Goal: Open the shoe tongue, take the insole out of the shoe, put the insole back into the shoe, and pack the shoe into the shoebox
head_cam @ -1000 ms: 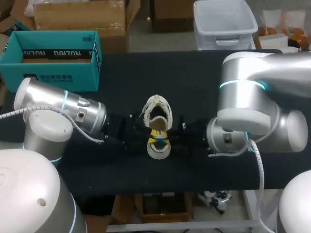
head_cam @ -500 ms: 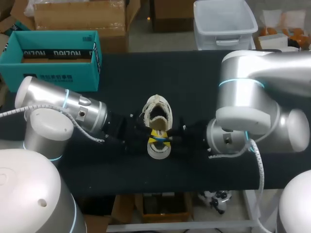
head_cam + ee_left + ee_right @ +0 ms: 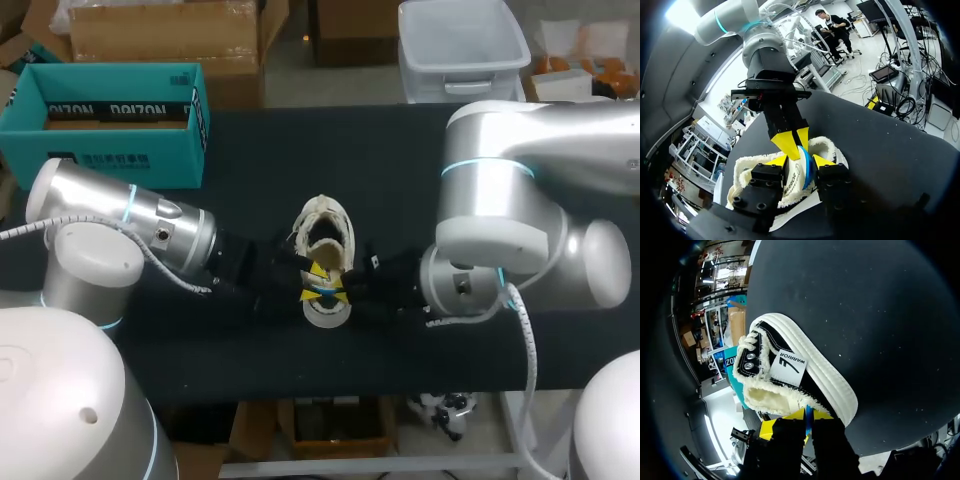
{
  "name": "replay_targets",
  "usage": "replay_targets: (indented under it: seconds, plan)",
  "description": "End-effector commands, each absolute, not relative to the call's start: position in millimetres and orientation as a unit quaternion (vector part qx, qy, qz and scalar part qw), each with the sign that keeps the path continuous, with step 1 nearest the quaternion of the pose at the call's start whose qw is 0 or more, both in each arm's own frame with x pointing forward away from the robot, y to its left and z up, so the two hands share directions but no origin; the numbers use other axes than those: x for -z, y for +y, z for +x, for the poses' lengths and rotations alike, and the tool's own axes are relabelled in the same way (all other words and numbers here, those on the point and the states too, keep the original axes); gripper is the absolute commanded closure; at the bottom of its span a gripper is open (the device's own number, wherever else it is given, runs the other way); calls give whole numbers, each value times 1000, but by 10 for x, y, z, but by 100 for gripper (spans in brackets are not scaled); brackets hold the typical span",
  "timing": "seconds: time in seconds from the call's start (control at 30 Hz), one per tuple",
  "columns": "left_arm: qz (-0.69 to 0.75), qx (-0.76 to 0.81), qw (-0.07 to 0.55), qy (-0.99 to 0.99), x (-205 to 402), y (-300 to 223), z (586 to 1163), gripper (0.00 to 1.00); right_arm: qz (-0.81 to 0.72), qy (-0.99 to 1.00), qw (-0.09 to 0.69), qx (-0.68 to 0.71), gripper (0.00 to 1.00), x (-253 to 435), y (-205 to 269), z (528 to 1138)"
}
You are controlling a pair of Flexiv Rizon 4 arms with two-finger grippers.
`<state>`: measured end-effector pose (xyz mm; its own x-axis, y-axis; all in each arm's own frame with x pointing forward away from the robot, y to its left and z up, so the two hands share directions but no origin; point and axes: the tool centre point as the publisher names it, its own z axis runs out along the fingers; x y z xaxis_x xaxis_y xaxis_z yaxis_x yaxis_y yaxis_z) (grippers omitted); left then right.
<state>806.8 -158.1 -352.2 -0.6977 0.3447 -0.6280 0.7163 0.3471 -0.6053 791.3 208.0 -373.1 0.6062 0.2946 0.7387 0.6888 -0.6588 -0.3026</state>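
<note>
A white fleece-lined shoe (image 3: 327, 228) lies mid-table, toe toward the back edge. Both grippers meet over its heel area. The insole (image 3: 796, 175), white with a blue edge, stands on edge there. My left gripper (image 3: 312, 281) comes in from the left and is open, with the insole between its yellow tips (image 3: 800, 161). My right gripper (image 3: 340, 288) comes in from the right and is shut on the insole's thin blue edge (image 3: 809, 416). In the left wrist view it (image 3: 791, 142) shows just ahead of my left fingers. The shoe's black side (image 3: 805, 372) lies ahead of my right gripper (image 3: 807, 421).
The open teal shoebox (image 3: 105, 120) stands at the table's back left corner, well away from the shoe. Black table surface (image 3: 400, 150) stretches behind the shoe. Both arms reach in from the sides to mid-table.
My left gripper's fingers have spread apart around the insole. My right gripper loosened briefly and is pinched shut again. The right arm has edged slightly left.
</note>
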Motion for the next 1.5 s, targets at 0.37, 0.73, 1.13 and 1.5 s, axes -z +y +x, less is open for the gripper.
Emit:
replay_targets:
  seconds: [0.37, 0.73, 1.13, 1.5]
  plan:
    - [255, 477, 161, 825, 3070, -1093, 8122, 0, -874, -342, 237, 251, 100, 3831, 2149, 8112]
    - [156, 474, 137, 856, 2819, -817, 8269, 0, -880, -361, 209, 229, 85, 3724, 2124, 8030]
    - [134, 461, 134, 867, 2781, -775, 8235, 0, -885, -361, 196, 220, 77, 3623, 1979, 7946]
    - [84, 440, 121, 886, 2764, -706, 8209, 0, -874, -382, 189, 231, 100, 3422, 1987, 7877]
